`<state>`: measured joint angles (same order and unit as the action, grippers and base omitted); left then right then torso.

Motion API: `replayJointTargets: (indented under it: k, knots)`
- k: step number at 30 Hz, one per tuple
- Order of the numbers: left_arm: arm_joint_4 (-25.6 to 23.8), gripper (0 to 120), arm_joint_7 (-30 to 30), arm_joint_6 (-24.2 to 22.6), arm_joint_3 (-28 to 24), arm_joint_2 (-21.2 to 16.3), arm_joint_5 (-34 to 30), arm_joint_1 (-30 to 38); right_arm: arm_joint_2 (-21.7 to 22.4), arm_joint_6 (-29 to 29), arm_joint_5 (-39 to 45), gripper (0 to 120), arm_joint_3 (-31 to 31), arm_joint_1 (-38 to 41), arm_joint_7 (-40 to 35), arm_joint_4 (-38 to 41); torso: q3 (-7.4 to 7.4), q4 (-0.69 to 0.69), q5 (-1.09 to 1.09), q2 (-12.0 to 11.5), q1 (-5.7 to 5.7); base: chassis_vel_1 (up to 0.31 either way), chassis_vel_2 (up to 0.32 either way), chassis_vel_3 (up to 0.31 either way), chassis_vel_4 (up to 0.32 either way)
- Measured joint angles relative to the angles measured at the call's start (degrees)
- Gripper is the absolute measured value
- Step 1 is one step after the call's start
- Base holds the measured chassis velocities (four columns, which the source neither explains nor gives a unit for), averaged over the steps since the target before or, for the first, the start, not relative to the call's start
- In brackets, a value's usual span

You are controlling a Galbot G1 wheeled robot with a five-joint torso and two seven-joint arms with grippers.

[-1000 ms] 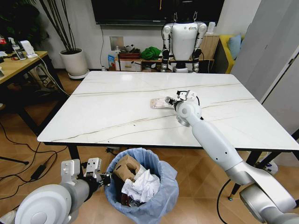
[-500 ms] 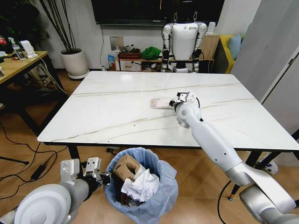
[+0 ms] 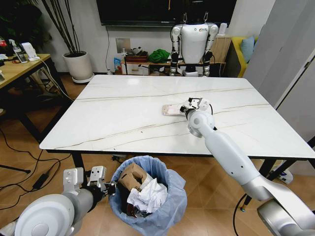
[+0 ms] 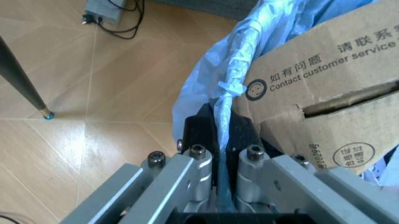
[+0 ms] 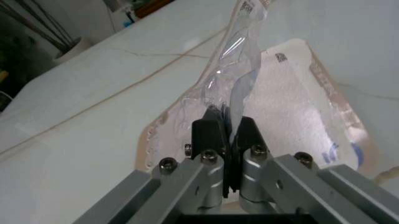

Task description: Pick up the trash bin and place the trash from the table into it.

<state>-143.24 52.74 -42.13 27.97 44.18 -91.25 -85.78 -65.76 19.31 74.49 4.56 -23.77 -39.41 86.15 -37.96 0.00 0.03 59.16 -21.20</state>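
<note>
I am viewing the trash bin (image 3: 150,201) on the floor below the near edge of the table (image 3: 123,113), in front of the robot. Its blue bag liner (image 4: 215,74) is bulging around the rim. Inside, a brown cardboard box (image 3: 134,177) is leaning near the left side, and crumpled white tissues (image 3: 150,194) are lying beside it. In the left wrist view the box (image 4: 324,84) is showing printed text and a slot.

The left gripper (image 3: 109,187) is sitting at the bin's left rim. Its jaws are closed on a bunched fold of the liner, which is running between the black fingertips (image 4: 203,128).

On the tabletop, right of centre, a clear plastic wrapper (image 3: 171,109) is lying flat. The right gripper (image 3: 186,107) is reaching over the table from the right and is touching the wrapper's right end. In the right wrist view, its jaws are pinched on a raised fold of the wrapper (image 5: 262,93), with the rest of the film spreading out on the marble-look surface beyond the fingertips (image 5: 209,133).
</note>
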Motion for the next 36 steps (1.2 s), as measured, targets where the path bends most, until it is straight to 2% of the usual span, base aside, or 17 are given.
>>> replayJointTargets:
  k: [3, 4, 8, 10, 11, 14, 18, 25, 36]
  knots:
    - [0.0, 0, 0.0, 0.0, 0.0, 0.1, 0.1, 0.1, 3.9, 0.1, 2.6, 0, -0.4, -1.2, 0.0, 6.9, 0.0, -0.02, -0.03, 0.0, 0.01, 0.0, 0.0, 0.0, 0.0]
    - [0.0, 0, 0.0, 0.0, 0.0, 0.1, 0.1, 0.1, 3.9, 0.1, 2.6, 0, -0.4, -1.2, 0.0, 6.9, 0.0, -0.02, -0.03, 0.0, 0.01, 0.0, 0.0, 0.0, 0.0]
    - [0.0, 0, 0.0, 0.0, -0.2, 0.4, 0.1, 0.2, 7.6, 0.8, 5.9, 0, -0.4, -2.3, 0.2, 15.9, 0.01, -0.01, -0.02, 0.0, 0.01, 0.0, 0.0, 0.0, 0.0]
    - [0.0, 0, 0.0, 0.0, -0.2, 0.7, 0.3, 0.1, 10.5, 2.0, 9.1, 0, -0.1, -3.2, 1.3, 22.8, 0.0, 0.0, 0.0, 0.0, 0.0, 0.0, 0.0, 0.0, 0.0]
    - [0.0, 0, 0.0, 0.0, -0.2, 0.7, 0.3, 0.1, 10.5, 2.0, 9.1, 0, -0.1, -3.2, 1.3, 22.8, 0.0, 0.0, 0.0, 0.0, 0.0, 0.0, 0.0, 0.0, 0.0]
    - [0.0, 0, 0.0, 0.0, -0.2, 0.9, 0.4, 0.1, 13.8, 3.4, 12.9, 0, 0.0, -4.1, 4.1, 30.9, 0.01, 0.01, -0.04, 0.0, 0.01, 0.0, 0.0, 0.0, 0.0]
    - [0.0, 0, 0.0, 0.0, -0.2, 1.1, 0.4, 0.3, 17.4, 4.8, 15.4, 0, 0.0, -5.8, 7.1, 38.0, 0.01, 0.01, -0.04, 0.0, 0.01, 0.0, 0.0, 0.0, 0.0]
    - [0.0, 0, 0.4, 0.0, -0.5, 1.7, 0.4, 0.5, 23.2, 6.3, 16.5, 0, -0.2, -10.5, 10.4, 46.7, 0.01, -0.01, -0.03, 0.0, 0.01, 0.0, 0.0, 0.0, 0.0]
    - [0.0, 0, 1.1, 0.0, -0.5, 2.1, 0.2, 0.9, 31.1, 8.5, 22.2, 0, 1.0, -12.3, 13.6, 56.8, 0.01, 0.0, -0.03, 0.0, 0.01, 0.0, 0.0, 0.0, 0.0]
